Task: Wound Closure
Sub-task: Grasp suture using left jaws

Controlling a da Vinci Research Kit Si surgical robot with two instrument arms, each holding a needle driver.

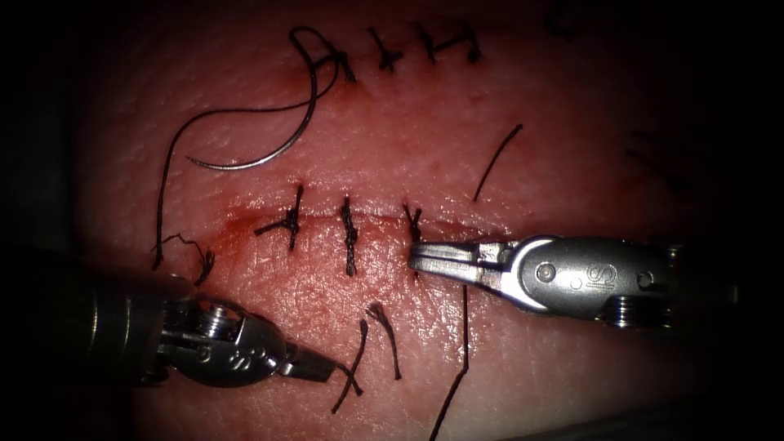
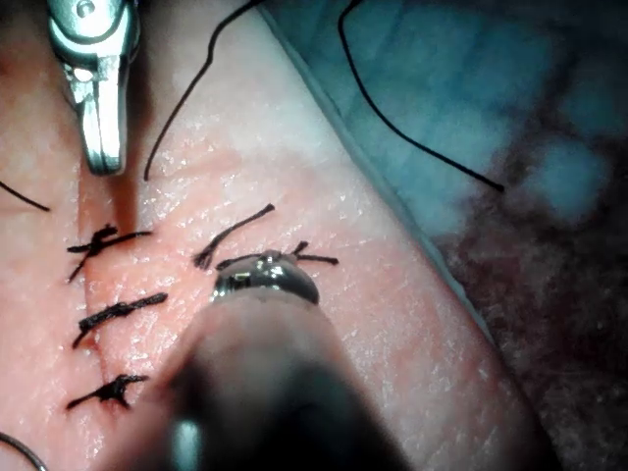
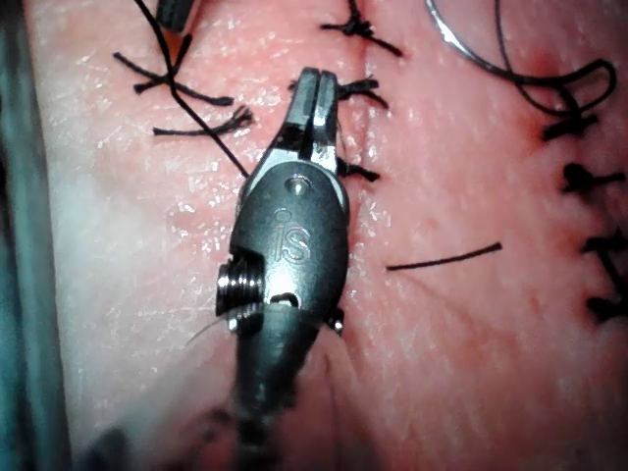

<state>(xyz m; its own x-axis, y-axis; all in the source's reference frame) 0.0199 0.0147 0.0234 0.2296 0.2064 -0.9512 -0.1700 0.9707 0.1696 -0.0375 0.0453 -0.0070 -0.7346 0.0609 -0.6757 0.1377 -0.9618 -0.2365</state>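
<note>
Needle (image 1: 278, 147) lay free on tissue (image 1: 572, 163), thread (image 1: 167, 175) trailing; right tool (image 1: 418, 255) closed at third stitch (image 1: 413, 222), grip unclear; left tool (image 1: 327, 371) closed on a cut thread piece.

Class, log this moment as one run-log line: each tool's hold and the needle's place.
left tool: shut, holds a cut thread piece | right tool: shut at the rightmost stitch | needle: free, lying on tissue, beyond the cut

Pink-red tissue (image 1: 572, 163) carries black stitches (image 1: 349, 237) and black thread (image 1: 167, 188); the needle (image 1: 269, 151) is silvery grey, both pincers silver metal.
</note>
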